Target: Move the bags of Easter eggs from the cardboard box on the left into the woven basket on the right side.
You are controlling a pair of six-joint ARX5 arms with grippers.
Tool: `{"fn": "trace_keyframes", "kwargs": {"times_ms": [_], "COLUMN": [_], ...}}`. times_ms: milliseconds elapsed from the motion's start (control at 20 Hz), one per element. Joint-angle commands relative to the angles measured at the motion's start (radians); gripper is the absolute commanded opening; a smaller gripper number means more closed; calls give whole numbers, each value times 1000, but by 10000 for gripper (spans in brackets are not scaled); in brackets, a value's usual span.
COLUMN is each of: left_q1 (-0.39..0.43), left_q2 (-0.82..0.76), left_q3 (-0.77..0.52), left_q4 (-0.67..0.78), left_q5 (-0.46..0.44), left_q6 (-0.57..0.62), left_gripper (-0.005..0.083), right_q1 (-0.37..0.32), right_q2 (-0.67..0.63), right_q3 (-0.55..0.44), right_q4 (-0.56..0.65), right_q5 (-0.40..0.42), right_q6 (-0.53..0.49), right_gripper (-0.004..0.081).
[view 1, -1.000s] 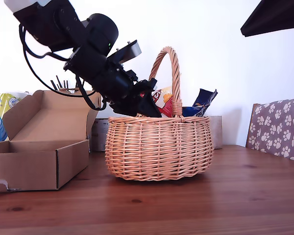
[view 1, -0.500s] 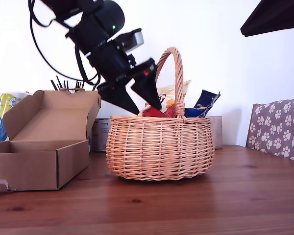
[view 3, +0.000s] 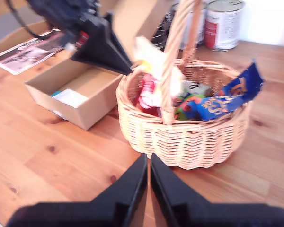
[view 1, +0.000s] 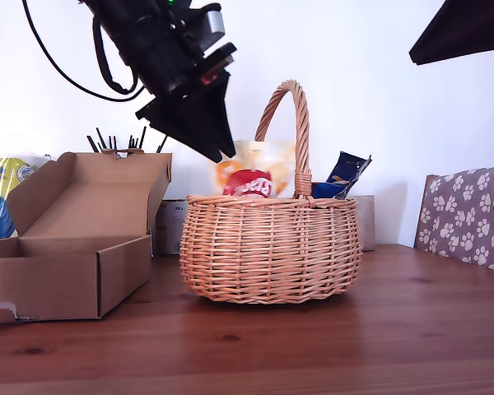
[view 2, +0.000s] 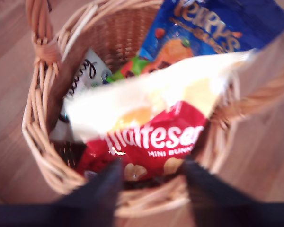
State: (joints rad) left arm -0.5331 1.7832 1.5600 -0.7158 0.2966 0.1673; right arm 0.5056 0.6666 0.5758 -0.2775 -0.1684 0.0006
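The woven basket [view 1: 267,247] [view 2: 38,132] [view 3: 189,137] stands mid-table and holds several bags of Easter eggs. A cream-orange bag with a red logo [view 1: 251,177] [view 2: 151,137] [view 3: 151,80] stands upright at its rim. A dark blue bag [view 1: 346,173] [view 2: 213,28] [view 3: 232,92], a white script bag [view 2: 87,73] and a green-white one [view 2: 132,66] lie behind it. My first gripper [view 1: 218,148] [view 2: 151,189] [view 3: 125,68] hangs open and empty just above the basket rim, on the box side. The cardboard box [view 1: 66,247] [view 3: 85,85] lies open at the exterior view's left. My second gripper [view 3: 147,189] is shut, high over the table.
A pale flat item [view 3: 68,98] lies in the box. Metal tins [view 3: 222,23] stand behind the basket. A yellow and blue package [view 1: 0,189] is at the exterior view's far left and a paw-print chair [view 1: 469,218] at its right. A magazine [view 3: 23,49] lies beyond the box.
My first gripper let go of the cream-orange bag in the basket, opened, and rose up and toward the exterior view's left. The bag now stands free at the rim.
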Motion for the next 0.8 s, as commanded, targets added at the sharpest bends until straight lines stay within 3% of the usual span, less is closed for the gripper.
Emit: {"fn": "trace_keyframes", "kwargs": {"times_ms": [0,150,400,550,750], "left_q1": [8,14,63,136,260], "left_q2": [-23,-136,-417,-570,-754], "left_q3": [-68,-243,-657,-866,-1081], "left_q4": [34,210,617,802,923], "left_q5": [5,-19,-113,-138,-137], "left_q6": [9,-36,-115,-142,-180], "left_gripper": [-19,-19,-19,-19,-19], "right_q1": [2,-19,-71,-124,-176], "right_q2": [19,47,50,47,19], "right_q3": [2,-6,-65,-121,-180], "right_q4": [4,39,226,311,360], "right_q5": [27,48,90,97,61], "right_q6": [1,34,80,78,79], "right_gripper": [-12,-12,-12,-12,-12]}}
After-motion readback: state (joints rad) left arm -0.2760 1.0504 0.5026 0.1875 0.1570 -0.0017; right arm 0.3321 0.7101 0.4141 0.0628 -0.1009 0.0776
